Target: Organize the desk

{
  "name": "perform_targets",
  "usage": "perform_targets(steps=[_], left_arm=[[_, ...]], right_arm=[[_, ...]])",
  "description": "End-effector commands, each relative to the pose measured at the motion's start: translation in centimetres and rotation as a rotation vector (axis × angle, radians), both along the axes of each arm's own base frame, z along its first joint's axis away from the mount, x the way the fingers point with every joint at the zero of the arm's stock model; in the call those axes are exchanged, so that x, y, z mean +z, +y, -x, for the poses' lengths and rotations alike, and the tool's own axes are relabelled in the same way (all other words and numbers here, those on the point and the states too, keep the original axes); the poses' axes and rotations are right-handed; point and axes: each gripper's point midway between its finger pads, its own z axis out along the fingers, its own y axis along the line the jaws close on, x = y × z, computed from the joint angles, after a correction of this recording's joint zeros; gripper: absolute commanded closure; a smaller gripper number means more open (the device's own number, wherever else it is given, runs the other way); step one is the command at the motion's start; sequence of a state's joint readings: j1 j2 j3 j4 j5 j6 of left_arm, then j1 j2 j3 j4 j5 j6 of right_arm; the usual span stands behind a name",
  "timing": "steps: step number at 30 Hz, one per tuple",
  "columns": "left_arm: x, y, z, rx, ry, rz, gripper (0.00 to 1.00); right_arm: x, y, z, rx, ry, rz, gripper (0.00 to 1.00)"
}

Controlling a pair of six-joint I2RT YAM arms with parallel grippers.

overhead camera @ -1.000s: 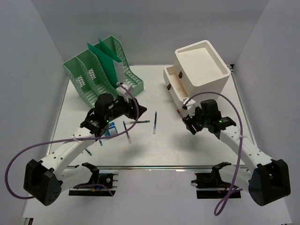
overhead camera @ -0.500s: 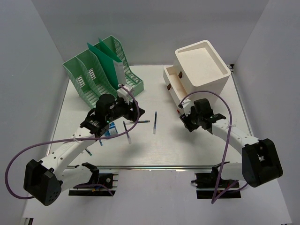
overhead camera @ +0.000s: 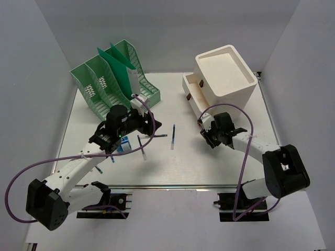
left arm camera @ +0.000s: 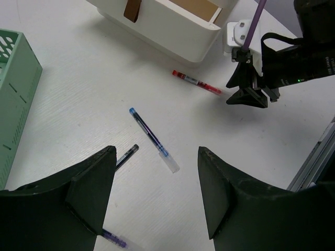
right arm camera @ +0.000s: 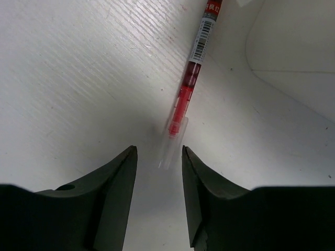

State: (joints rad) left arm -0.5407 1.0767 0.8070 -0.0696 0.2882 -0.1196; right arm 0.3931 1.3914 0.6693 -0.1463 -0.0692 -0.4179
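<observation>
White tabletop of the desk [overhead camera: 209,162], enclosed by pale grey walls and lying beneath both arms, is being shown with the organizing judged to be at an early stage. A green file rack [overhead camera: 112,78] is being kept at the far left and a white drawer box [overhead camera: 222,78] at the far right, its lower drawer standing pulled out, yet no pen is being seen inside either. Loose on the surface are being left a red pen [right arm camera: 184,97] just in front of the drawer box, a blue pen [left arm camera: 153,139] near the middle, a dark pen [left arm camera: 125,156] beside it, and at least one further pen [overhead camera: 142,148] under the left arm; all of these are judged to be awaiting sorting. The right arm is being held folded low and reaching toward the drawer box, the right gripper [right arm camera: 158,157] being pointed down at the desk with its fingers parted narrowly on either side of the clear cap end of the red pen. A gap is showing on each side, so nothing is being gripped. The left arm is being held raised over the left half of the desk, in front of the file rack; the left gripper [overhead camera: 149,124] is being carried wide open and empty, looking down over the blue pen.
</observation>
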Motion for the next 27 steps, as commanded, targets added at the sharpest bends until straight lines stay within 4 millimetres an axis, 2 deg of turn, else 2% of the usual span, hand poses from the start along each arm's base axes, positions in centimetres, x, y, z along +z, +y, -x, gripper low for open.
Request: perform_targets(steps=[1, 10, 18, 27], left_arm=[[1.8, -0.1, 0.3, -0.017, -0.050, 0.022, 0.27], [2.1, -0.1, 0.5, -0.024, -0.062, 0.032, 0.27], [2.1, -0.3, 0.7, -0.037, -0.060, 0.038, 0.27], [2.0, -0.4, 0.8, -0.044, -0.060, 0.040, 0.27]], right_arm=[[0.1, 0.2, -1.2, 0.008, -0.050, 0.004, 0.55], [-1.2, -0.3, -1.5, -0.014, -0.033, 0.026, 0.55], [-1.6, -0.6, -1.4, -0.018, -0.011, 0.022, 0.56], [-2.6, -1.1, -0.6, -0.012, 0.046, 0.018, 0.60]])
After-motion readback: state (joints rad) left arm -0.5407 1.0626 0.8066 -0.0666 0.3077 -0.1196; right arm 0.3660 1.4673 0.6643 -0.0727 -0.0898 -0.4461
